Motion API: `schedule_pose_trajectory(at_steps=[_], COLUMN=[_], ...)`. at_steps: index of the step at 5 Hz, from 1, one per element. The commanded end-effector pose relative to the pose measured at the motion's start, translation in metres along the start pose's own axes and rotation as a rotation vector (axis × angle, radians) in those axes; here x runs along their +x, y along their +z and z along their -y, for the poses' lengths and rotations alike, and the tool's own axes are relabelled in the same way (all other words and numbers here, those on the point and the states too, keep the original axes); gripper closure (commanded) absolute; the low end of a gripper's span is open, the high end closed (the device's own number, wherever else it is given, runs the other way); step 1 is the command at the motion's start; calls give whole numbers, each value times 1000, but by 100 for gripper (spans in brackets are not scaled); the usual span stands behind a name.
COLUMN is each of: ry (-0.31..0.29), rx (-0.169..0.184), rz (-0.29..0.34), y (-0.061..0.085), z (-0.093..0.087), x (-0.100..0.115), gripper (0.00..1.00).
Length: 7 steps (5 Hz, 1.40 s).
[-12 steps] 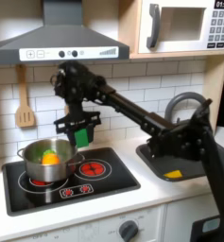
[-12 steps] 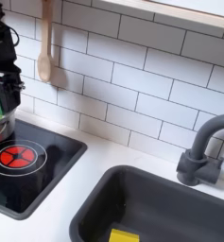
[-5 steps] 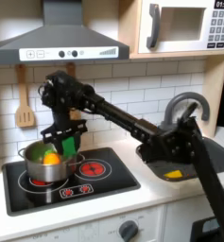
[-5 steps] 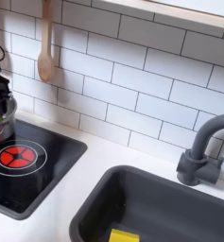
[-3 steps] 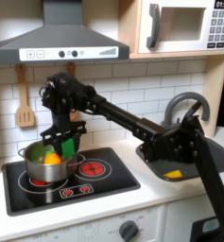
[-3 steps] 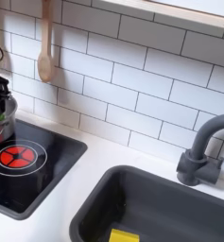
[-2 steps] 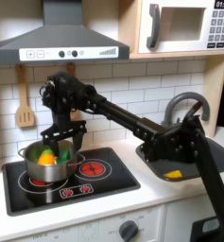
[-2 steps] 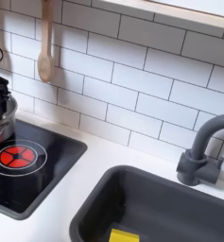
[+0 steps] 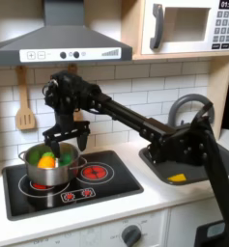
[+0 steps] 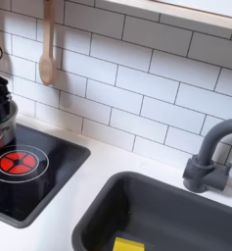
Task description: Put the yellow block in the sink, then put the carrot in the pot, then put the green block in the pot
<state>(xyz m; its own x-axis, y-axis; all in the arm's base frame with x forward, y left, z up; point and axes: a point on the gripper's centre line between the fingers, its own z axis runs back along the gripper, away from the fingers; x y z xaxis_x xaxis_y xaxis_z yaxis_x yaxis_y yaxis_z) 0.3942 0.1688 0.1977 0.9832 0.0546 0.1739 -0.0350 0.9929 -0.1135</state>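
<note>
The gripper (image 9: 66, 134) hangs just over the pot (image 9: 50, 164) on the left burner of the toy stove (image 9: 106, 188), its jaws spread apart with nothing between them. Inside the pot lie the carrot (image 9: 46, 161), orange against the steel, and the green block (image 9: 65, 157) just beside it toward the first exterior view's right; the yellow block (image 9: 178, 177) sits in the sink (image 9: 214, 164) and is seen again at the bottom edge of the second exterior view (image 10: 128, 244). By this layout all three placements look done, so the step in hand is the withdrawal — best a straight lift with the jaws kept wide until they are clear of the rim, and no sideways sweep that could catch a pot handle or tip the pot off the burner. The arm's long reach across the counter (image 9: 174, 198) also argues for a slow retreat past the faucet (image 9: 188, 108). Counted: one pot, one carrot, one green block, one yellow block, one sink with one faucet, two red burners, and one wooden spoon (image 10: 47, 44) hanging on the tiled wall.
</note>
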Motion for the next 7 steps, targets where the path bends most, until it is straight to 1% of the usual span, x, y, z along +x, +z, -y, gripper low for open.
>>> schedule_pose_trajectory(at_steps=[1,2,3,7], ry=[-85,-96,-103,-103], rx=[11,5,5,5], rz=[-44,-39,-41,-41], y=[1,0,0,0], z=[15,22,23,23], x=[-2,0,0,0], gripper=[0,0,0,0])
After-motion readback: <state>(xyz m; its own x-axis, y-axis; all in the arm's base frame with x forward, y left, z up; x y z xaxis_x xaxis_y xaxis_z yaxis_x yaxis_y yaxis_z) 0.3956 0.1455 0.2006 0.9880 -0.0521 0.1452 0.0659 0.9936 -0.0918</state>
